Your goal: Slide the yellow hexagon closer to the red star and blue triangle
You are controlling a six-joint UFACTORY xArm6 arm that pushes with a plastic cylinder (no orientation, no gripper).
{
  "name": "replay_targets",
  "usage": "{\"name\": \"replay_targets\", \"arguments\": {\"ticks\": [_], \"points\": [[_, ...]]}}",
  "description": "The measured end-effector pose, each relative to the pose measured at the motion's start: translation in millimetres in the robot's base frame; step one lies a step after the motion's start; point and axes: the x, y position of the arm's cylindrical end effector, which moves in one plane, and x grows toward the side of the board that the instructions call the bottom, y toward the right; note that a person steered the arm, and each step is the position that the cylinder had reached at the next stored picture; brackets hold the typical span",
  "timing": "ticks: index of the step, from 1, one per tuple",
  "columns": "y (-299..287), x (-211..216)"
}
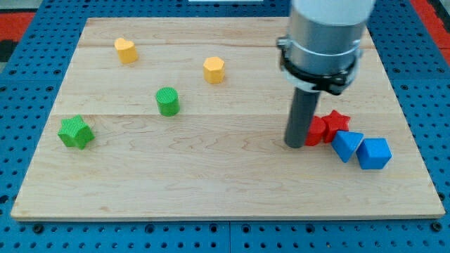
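The yellow hexagon [214, 69] sits near the view's top middle of the wooden board. The red star [337, 121] lies at the view's right, with another red block [316, 131] touching its left side. A blue triangle [346, 145] lies just below the star, and a second blue block [373, 153] touches it on the right. My tip [294, 144] rests on the board just left of the red block, touching or nearly touching it, far to the right of and below the yellow hexagon.
A yellow heart-like block [126, 50] sits at the top left. A green cylinder [167, 101] stands left of centre. A green star-like block [76, 132] lies at the far left. The board's edge [225, 215] runs along the bottom, over blue pegboard.
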Motion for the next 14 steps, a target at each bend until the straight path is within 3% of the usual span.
{"name": "replay_targets", "arguments": {"ticks": [1,4,6,7,8,14], "points": [[-12.3,-2.9],[-36.8,-134.6],[-87.4,-197.9],[-131.1,-202.5],[-146.9,-185.5],[-63.8,-18.5]]}}
